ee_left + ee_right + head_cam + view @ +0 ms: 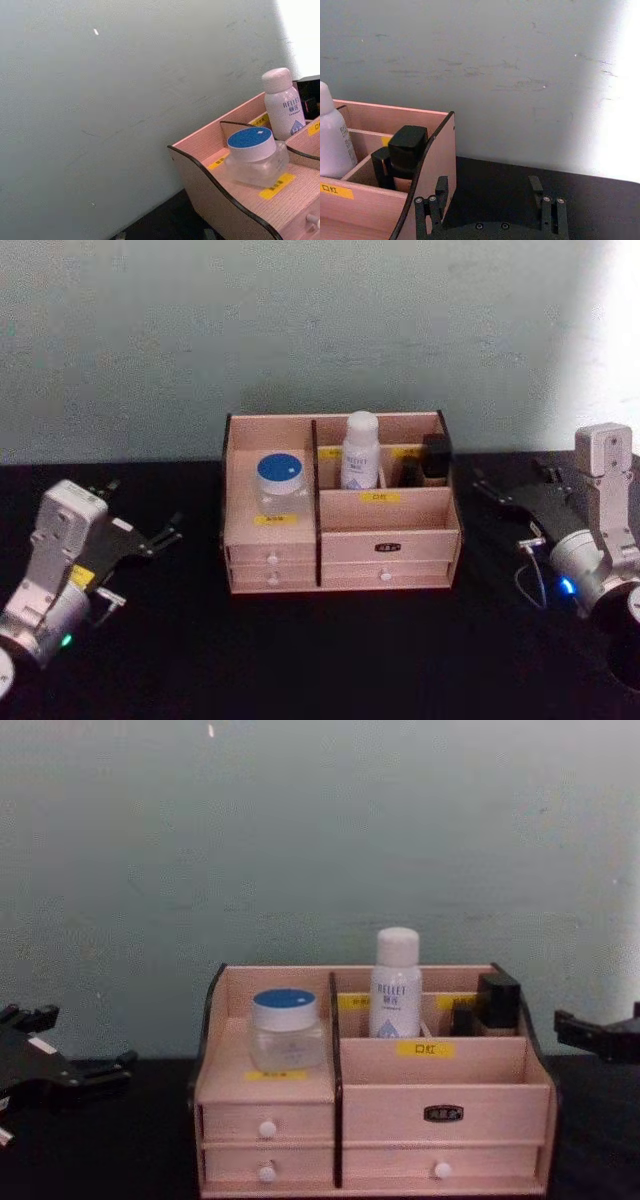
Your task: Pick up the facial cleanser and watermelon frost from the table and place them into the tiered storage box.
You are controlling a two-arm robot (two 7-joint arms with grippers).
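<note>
The tiered storage box (390, 540) stands mid-table against the wall. A white bottle with a pale cap, the facial cleanser (360, 455), stands upright in its rear middle compartment. A clear jar with a blue lid, which I take for the watermelon frost (280, 485), sits on the left step. My left gripper (168, 530) hovers open and empty above the table left of the box. On the box's other side, my right gripper (490, 200) is open and empty too. The chest view shows bottle (395, 990) and jar (285, 1030) from the front.
A black item (435, 458) stands in the box's rear right compartment, beside the bottle. The black table (330, 660) runs from the box's front to my body. A pale wall (320, 330) closes the back, right behind the box.
</note>
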